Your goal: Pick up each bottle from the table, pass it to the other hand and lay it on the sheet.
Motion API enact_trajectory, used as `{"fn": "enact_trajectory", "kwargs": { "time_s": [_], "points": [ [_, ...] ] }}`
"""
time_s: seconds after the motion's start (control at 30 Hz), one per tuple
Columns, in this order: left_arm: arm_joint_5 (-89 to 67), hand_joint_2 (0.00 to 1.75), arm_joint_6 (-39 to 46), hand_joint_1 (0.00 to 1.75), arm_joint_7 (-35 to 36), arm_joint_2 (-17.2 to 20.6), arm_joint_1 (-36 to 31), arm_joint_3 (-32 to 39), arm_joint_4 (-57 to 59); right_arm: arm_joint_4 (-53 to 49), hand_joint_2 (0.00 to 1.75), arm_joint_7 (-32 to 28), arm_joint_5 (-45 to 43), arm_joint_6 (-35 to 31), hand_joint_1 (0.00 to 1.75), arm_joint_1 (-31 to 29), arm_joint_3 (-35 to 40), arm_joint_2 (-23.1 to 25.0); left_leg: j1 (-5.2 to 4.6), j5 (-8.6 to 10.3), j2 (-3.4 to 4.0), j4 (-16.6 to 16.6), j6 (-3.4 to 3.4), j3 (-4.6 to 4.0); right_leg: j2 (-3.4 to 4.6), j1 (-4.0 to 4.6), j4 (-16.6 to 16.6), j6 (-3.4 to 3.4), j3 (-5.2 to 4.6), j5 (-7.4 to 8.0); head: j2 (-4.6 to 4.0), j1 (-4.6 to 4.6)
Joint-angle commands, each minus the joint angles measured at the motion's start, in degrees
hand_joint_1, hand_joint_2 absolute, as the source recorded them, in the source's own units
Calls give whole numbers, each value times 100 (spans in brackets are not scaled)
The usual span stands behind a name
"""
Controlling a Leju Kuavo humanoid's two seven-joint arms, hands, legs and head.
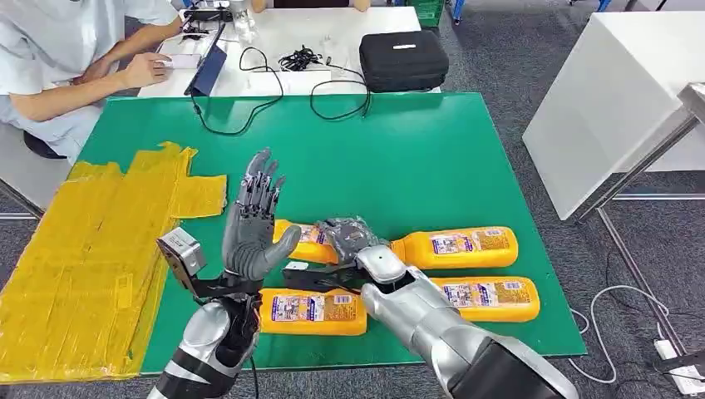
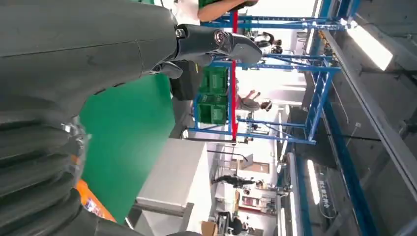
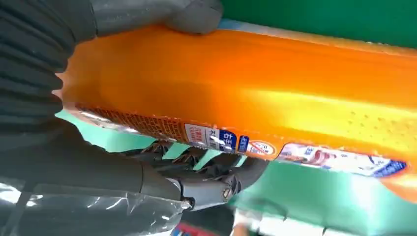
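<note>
Sheet: the yellow sheet (image 1: 91, 249) lies flat on the left part of the green table (image 1: 399, 158), with nothing on it.
Person: a person (image 1: 58, 58) sits at the far left corner, hands near a white table (image 1: 332, 33).
Left hand: the left hand (image 1: 253, 224) is up in the air with its palm open and its fingers spread apart. It holds nothing. It is just beside the held bottle.
Held bottle: an orange bottle (image 3: 255, 83) is in the right hand, just above the table near the middle.
Right hand: the right hand (image 1: 353, 241) is wrapped tight around this bottle, thumb on one side and fingers on the other.
Other bottles: three more orange bottles lie on their sides on the table. One (image 1: 312, 312) is near the front edge, one (image 1: 457, 247) is to the right of the right hand, and one (image 1: 490, 299) is in front of that one.
Black case: a black case (image 1: 403, 58) sits on the white table.
</note>
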Motion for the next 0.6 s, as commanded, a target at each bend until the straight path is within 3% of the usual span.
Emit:
{"fn": "enact_trajectory", "kwargs": {
  "time_s": [0.03,0.27,0.33,0.43,0.53,0.6],
  "points": [
    [-34,175,43,0,32,79,-41,17,158,128,175,51,28,-343,175,-154,-24,-174,1,-3,-7,-3,-5,6,-10,2,-3,-2,9,-5,0,0],
    [-34,175,43,0,32,78,-42,19,155,128,175,52,33,-353,175,-142,-21,-170,4,-8,-7,0,-9,0,-12,4,-1,-3,3,-10,0,0],
    [-34,175,43,0,32,78,-42,19,155,128,175,52,33,-353,175,-142,-21,-170,9,-25,-4,4,-19,34,-17,11,-1,-8,39,-24,0,0],
    [-34,175,43,0,32,78,-42,19,155,128,175,52,33,-353,175,-142,-21,-170,1,-5,-6,-2,-7,-10,-10,1,-2,-2,-8,-7,0,0],
    [-34,175,43,0,32,78,-42,19,155,128,175,52,33,-353,175,-142,-21,-170,4,-13,-6,0,-11,4,-13,5,-2,-5,8,-14,0,0],
    [-73,175,70,0,34,65,5,61,110,39,175,36,3,-814,175,-126,-217,-190,6,-17,-7,1,-14,12,-16,6,-1,-6,17,-18,0,0]
  ]
}}
